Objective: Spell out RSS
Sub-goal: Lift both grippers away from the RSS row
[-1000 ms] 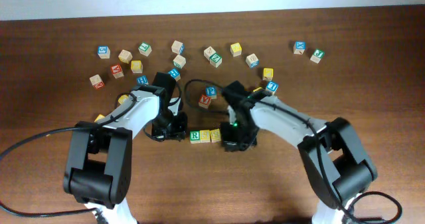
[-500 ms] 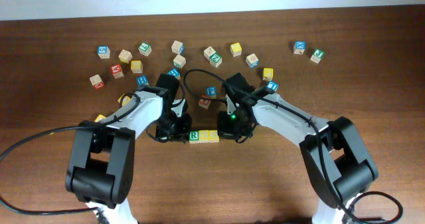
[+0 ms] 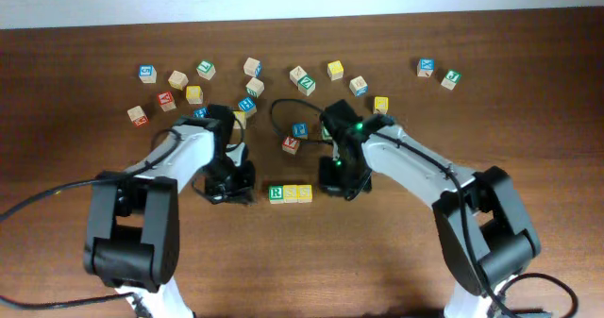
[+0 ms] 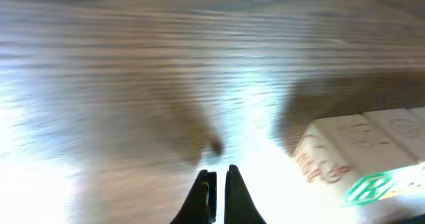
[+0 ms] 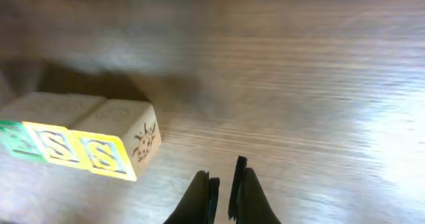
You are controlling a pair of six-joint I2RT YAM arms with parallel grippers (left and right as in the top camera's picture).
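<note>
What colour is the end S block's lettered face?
Yellow; the S block shows best in the right wrist view.

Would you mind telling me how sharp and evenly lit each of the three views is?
Overhead: sharp and evenly lit, block row legible. Left wrist: heavily blurred, glare on the table ahead of the left gripper. Right wrist: milder blur, glare at right, S blocks readable.

A brown wooden table (image 3: 396, 261) is carrying a row (image 3: 290, 193) of three touching blocks reading R, S, S near its middle. Many loose blocks (image 3: 253, 67) are lying scattered across its far half, with a pair (image 3: 427, 67) sitting well apart at the right.
</note>
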